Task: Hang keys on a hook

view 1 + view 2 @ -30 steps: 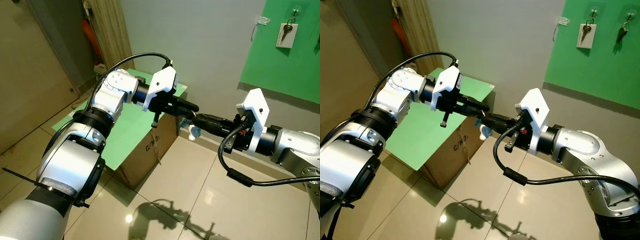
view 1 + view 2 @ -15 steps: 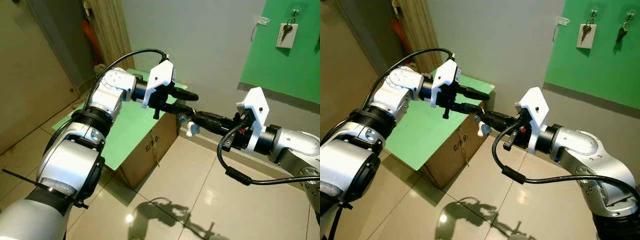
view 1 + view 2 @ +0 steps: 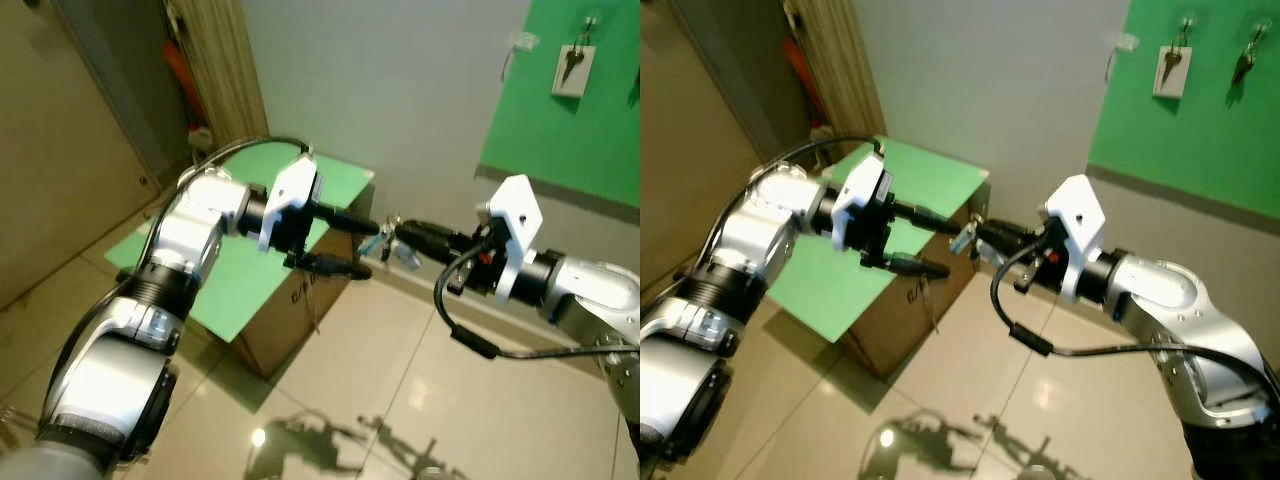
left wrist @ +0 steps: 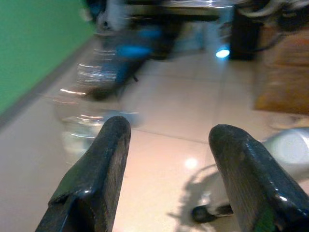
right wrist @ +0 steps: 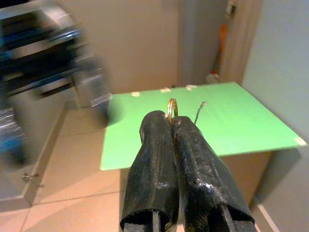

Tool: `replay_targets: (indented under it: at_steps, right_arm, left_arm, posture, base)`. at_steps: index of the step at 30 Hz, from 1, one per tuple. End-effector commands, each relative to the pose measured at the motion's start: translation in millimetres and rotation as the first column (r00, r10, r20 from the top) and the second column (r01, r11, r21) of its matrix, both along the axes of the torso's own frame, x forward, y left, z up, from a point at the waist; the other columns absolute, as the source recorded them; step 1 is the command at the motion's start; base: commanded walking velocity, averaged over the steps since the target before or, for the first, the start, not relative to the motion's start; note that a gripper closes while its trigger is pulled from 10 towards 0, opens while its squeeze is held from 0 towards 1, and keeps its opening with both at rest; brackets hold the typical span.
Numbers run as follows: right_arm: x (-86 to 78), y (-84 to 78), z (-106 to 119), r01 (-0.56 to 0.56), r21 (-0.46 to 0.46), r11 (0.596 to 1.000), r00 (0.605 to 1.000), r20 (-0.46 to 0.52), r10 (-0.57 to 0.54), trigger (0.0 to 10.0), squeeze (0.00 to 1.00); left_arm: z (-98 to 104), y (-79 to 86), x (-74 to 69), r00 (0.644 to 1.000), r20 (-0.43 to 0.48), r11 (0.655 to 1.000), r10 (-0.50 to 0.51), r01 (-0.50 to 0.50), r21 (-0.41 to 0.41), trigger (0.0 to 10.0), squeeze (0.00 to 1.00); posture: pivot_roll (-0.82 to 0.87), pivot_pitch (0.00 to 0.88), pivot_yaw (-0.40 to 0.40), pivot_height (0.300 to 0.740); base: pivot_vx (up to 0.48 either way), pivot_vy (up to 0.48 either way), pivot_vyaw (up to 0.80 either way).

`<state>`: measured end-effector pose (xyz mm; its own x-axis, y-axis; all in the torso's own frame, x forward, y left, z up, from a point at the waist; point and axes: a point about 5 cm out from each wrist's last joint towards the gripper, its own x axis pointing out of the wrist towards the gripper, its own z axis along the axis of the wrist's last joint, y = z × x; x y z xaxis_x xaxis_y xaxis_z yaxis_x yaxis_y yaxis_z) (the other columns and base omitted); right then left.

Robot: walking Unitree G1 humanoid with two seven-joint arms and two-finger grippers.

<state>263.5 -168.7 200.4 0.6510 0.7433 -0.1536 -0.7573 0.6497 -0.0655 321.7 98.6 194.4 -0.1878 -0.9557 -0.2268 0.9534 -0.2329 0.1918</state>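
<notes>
over the green-topped cardboard box (image 3: 300,310), the left claw (image 3: 355,243) stands wide, one black finger above and one below, with nothing between them; its wrist view shows bare tile floor (image 4: 159,145) between the two pads. just off its tips, towards the robot's right, hangs the key bunch (image 3: 390,243), a pale blue tag and a bit of metal, pinched at the ring by the right claw (image 3: 982,232). that claw is clamped narrow: in its wrist view the two fingers press flat together with the gold ring (image 5: 172,105) poking out past the tips and a thin wire end beside it.

far up and to the right of the right claw, on the green wall panel (image 3: 560,130), sit the hooks (image 3: 1187,22), two already carrying keys (image 3: 1171,66). a small pale clip (image 3: 522,41) sits on the grey wall just left of the panel.

risks, as i judge them: the hold is only on the edge of the ring, so a jolt or a fast swing could twist it out and drop the bunch to the floor. the two claws are near each other, so a careless move could knock the keys. at the wall, the ring sits edge-on and barely proud of the fingertips, leaving little to slip over a hook; a slightly off approach would push the hook against the fingers instead.
</notes>
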Motion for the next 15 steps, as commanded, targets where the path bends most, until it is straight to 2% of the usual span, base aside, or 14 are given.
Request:
replay_targets:
  at_steps: [1,2,3,4,5,7,9,10,12,13,14,15]
  right_arm:
    - [2.7,-2.5,3,0.013,-0.005,1.000,0.999,0.030,-0.013,0.0,0.00]
    - [3.6,-3.5,2,0.018,-0.005,1.000,0.999,0.030,-0.018,0.0,0.00]
    - [4.2,-4.8,2,0.024,-0.005,1.000,0.999,0.030,-0.024,0.0,0.00]
    - [4.2,-4.8,2,0.024,-0.005,1.000,0.999,0.030,-0.024,0.0,0.00]
    - [5.1,-6.2,1,0.032,-0.006,0.999,0.999,0.031,-0.032,0.0,0.00]
    - [10.8,-19.1,-4,0.146,-0.019,0.989,0.988,0.055,-0.144,0.0,0.00]
    - [16.2,-30.4,-6,0.285,-0.002,0.959,0.955,0.080,-0.284,0.0,0.00]
    - [17.9,-36.2,-8,0.365,0.022,0.931,0.927,0.084,-0.366,0.0,0.00]
    - [17.6,-45.1,-14,0.507,0.067,0.860,0.855,0.089,-0.511,0.0,0.00]
    - [13.1,-49.5,-24,0.586,0.086,0.806,0.802,0.080,-0.592,0.0,0.00]
    - [9.4,-52.1,-31,0.633,0.094,0.769,0.765,0.073,-0.639,0.0,0.00]
    - [7.0,-53.5,-35,0.658,0.097,0.747,0.744,0.069,-0.664,0.0,0.00]
  left_arm:
    - [4,1.7,-4.8,1.000,0.004,1.000,-0.003,0.003,-0.003,10.0,1.00]
    - [4,3.3,-6.6,1.000,-0.003,1.000,0.009,-0.009,-0.012,10.0,1.00]
    - [4,5.0,-7.1,1.000,-0.001,0.999,0.029,-0.029,-0.022,10.0,0.62]
    - [4,5.0,-7.1,1.000,-0.001,0.999,0.029,-0.029,-0.022,10.0,0.62]
    - [5,7.1,-7.1,0.999,0.000,0.998,0.055,-0.055,-0.036,10.0,0.00]
    - [13,14.4,2.7,0.965,-0.011,0.955,0.261,-0.260,-0.145,10.0,0.00]
    - [11,20.8,12.0,0.891,-0.035,0.872,0.452,-0.450,-0.194,10.0,0.00]
    - [8,24.3,16.3,0.831,-0.059,0.804,0.553,-0.551,-0.223,10.0,0.00]
    - [-3,32.7,23.0,0.683,-0.159,0.647,0.713,-0.728,-0.226,10.0,0.00]
    - [-16,38.8,25.0,0.561,-0.212,0.526,0.801,-0.827,-0.200,10.0,0.00]
    - [-26,43.1,25.2,0.476,-0.238,0.445,0.847,-0.879,-0.173,10.0,0.00]
    - [-31,45.4,24.5,0.426,-0.249,0.398,0.870,-0.904,-0.157,10.0,0.00]
  posture:
    - [-0.25,0.000,0.148,0.740]
    - [-0.25,0.000,0.147,0.740]
    - [-0.24,0.000,0.144,0.740]
    - [-0.24,0.000,0.144,0.740]
    - [-0.24,0.000,0.144,0.740]
    - [-0.22,0.000,0.132,0.740]
    - [-0.21,0.000,0.124,0.740]
    - [-0.21,0.000,0.115,0.740]
    - [-0.20,0.000,0.107,0.740]
    - [-0.19,0.000,0.103,0.740]
    - [-0.19,0.000,0.103,0.740]
    - [-0.19,0.000,0.103,0.740]
  base:
    - [0.000,0.000,0.00]
    - [0.000,0.000,0.00]
    - [0.000,0.000,0.00]
    - [0.000,0.000,0.00]
    - [0.000,0.000,0.00]
    - [0.000,0.000,0.00]
    - [0.000,0.000,0.00]
    - [0.000,0.000,0.00]
    - [0.000,0.000,0.00]
    - [0.000,0.000,0.00]
    - [0.000,0.000,0.00]
    - [0.000,0.000,0.00]
